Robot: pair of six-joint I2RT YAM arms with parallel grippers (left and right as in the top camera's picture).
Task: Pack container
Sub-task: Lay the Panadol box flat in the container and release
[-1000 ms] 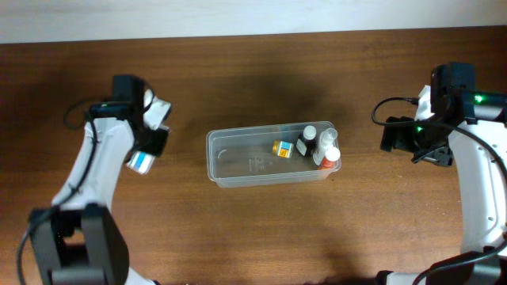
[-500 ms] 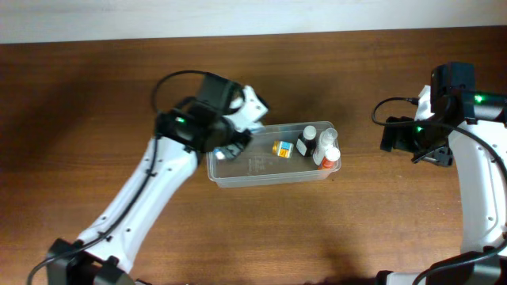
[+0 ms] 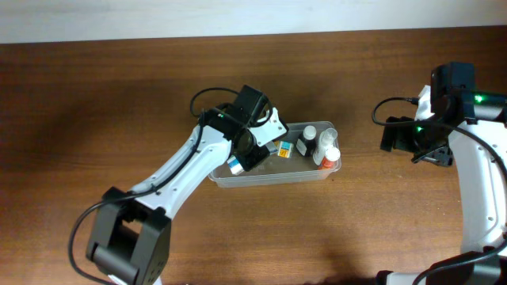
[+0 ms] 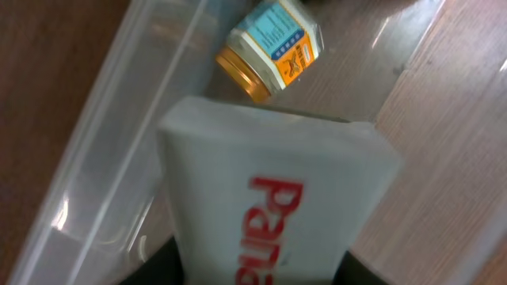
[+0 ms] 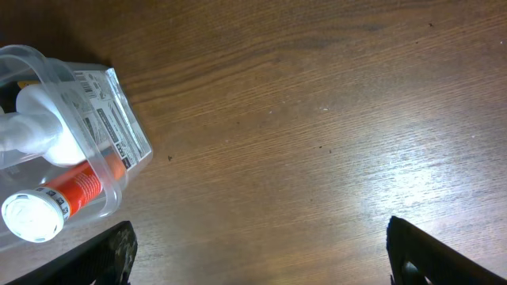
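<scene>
The container (image 3: 277, 180) is a clear shallow tub at the table's middle. Its right end holds a small yellow-and-blue jar (image 3: 283, 148), a white-capped dark bottle (image 3: 306, 143), a white bottle (image 3: 325, 138) and an orange bottle (image 3: 330, 157). My left gripper (image 3: 242, 158) is opening to release a white box with red letters (image 4: 269, 198) over the tub's left half. The jar (image 4: 273, 51) lies just beyond the box, and the tub wall (image 4: 103, 150) runs to its left. My right gripper (image 5: 261, 265) is open and empty over bare wood, right of the tub (image 5: 119, 119).
The right arm (image 3: 444, 103) stands at the table's right side, apart from the tub. In the right wrist view the orange bottle (image 5: 71, 194) and the white bottle (image 5: 40, 134) press against the tub's near corner. The table's back edge meets a pale wall.
My left arm has swung from the table's left side to over the tub, carrying the box, and now reaches into its left half. The right arm has not moved.
</scene>
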